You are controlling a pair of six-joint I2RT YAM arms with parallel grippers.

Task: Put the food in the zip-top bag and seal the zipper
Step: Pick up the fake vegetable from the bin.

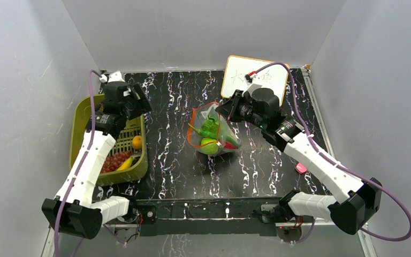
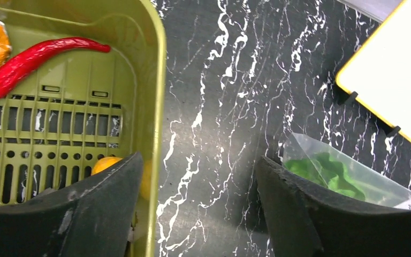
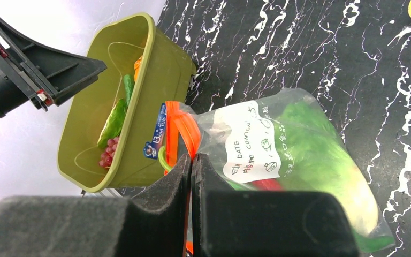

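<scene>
The clear zip-top bag (image 1: 214,135) lies mid-table holding green leafy cabbage (image 3: 305,144) and green and red pieces. My right gripper (image 3: 191,158) is shut on the bag's red-orange zipper (image 3: 184,128) at the mouth, which gapes toward the left. My left gripper (image 1: 139,104) hangs open and empty over the far right rim of the olive basket (image 1: 83,128), its fingers (image 2: 310,214) straddling the rim and the marble top. More food lies in the basket: an orange (image 1: 136,142), purple grapes (image 1: 115,160), a banana (image 1: 124,164) and a red chili (image 2: 37,56).
A white board with a yellow edge (image 1: 254,77) leans at the back right. A small pink object (image 1: 301,167) lies near the right arm. Grey walls close in the black marbled table (image 1: 171,107) on three sides.
</scene>
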